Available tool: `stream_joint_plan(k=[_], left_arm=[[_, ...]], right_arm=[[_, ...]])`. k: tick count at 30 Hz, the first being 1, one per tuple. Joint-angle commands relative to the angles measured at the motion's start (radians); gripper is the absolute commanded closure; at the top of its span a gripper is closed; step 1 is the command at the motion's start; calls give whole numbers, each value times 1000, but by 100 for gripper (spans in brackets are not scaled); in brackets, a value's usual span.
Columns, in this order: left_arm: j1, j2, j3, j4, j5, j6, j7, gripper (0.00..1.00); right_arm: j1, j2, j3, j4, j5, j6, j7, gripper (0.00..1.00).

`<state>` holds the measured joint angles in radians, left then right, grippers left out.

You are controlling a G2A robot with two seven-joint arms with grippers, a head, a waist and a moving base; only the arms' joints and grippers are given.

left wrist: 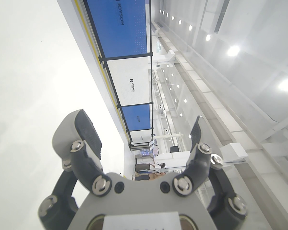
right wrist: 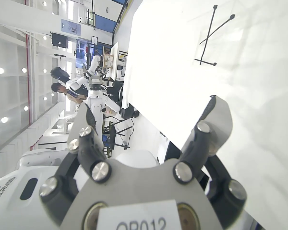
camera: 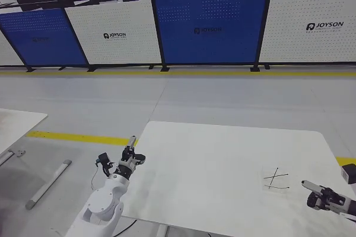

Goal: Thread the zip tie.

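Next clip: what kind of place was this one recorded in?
Probably an industrial hall or robot test floor, not a home: blue and white pegboard partitions fence the area, a yellow line is painted on the grey floor, and rows of ceiling lights sit high overhead.

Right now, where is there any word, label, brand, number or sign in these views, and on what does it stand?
Logo with a wordmark, brand print not quoted here: white pegboard panel and blue pegboard panel.
Label with letters and digits, cut by the frame edge: plate behind the right end effector.
Wall poster in the room behind: too small to read.
Zip ties: no print.
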<state>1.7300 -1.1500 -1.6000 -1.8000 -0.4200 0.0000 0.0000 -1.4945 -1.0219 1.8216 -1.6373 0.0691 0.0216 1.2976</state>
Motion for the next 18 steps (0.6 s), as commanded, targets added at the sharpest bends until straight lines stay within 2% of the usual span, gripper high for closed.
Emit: stream_joint_plan(k=[1,4,7,9,13,18], left_arm=[[0,0,0,0,0,0,0,0],[0,0,0,0,0,0,0,0],[0,0,0,0,0,0,0,0],[0,0,0,0,0,0,0,0],[0,0,0,0,0,0,0,0],[0,0,0,0,0,0,0,0]], right_arm=[[7,2,1,-17,-27,-7,0,0],[35,15,-6,-63,-137,29,20,0],[68,25,-26,-92,-223,92,38,0],[113,31,-65,-77,-273,153,72,0],[192,39,-166,-26,-337,175,92,0],[200,40,-178,-18,-332,171,92,0]])
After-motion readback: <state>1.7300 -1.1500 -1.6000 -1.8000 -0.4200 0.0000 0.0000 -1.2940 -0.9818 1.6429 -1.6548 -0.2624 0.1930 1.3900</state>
